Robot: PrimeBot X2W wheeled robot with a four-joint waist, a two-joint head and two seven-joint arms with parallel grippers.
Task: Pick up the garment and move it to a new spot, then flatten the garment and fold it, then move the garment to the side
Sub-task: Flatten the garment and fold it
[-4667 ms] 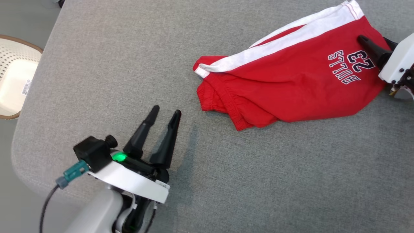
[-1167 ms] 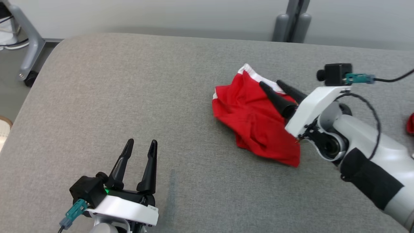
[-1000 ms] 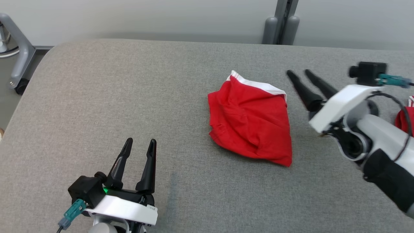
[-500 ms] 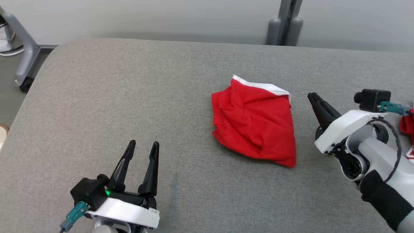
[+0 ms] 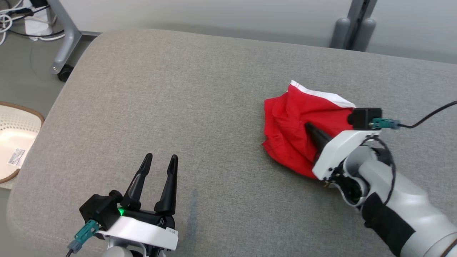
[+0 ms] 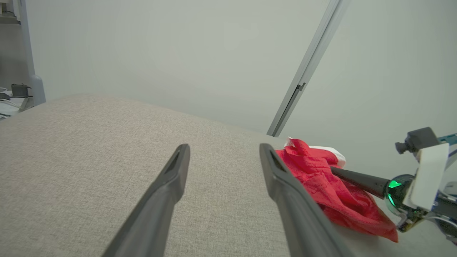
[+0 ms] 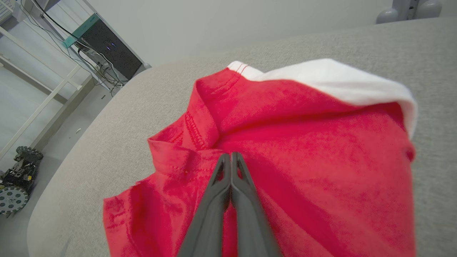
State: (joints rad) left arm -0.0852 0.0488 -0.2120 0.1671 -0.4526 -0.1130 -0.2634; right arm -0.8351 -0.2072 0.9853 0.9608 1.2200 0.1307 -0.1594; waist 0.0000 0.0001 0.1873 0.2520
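Now the right pincer (image 5: 309, 126) is fully shut, its 2 dark fingers pressed together, with the tips set on the middle of the folded red cloth garment with a white band (image 5: 292, 121). In the right wrist view the tips (image 7: 231, 155) meet just below a stitched hem fold, and no cloth shows between them, so I judge it is touching the cloth and not holding it.

That is the change. 1 second ago this pincer stood wide open to the right of the garment, well clear of it. Half a second ago it was closing in the air beside the bundle. It has since swung in over the cloth. The head camera has also shifted, so the garment's slide across the picture is no move of its own: its bundle keeps the same outline, white band (image 5: 321, 95) at the far edge.

The garment lies folded on the right half of the grey fabric-covered counter (image 5: 178, 89), apart from every edge. The left pincer (image 5: 161, 157) hangs wide open and empty over the near left of the counter, well apart from the cloth.

For the task, flattening and folding over look done and tidying the bundle is beginning. Shut fingers can push folds but cannot pull a hem, so moving this bundle aside will likely need a fresh grip
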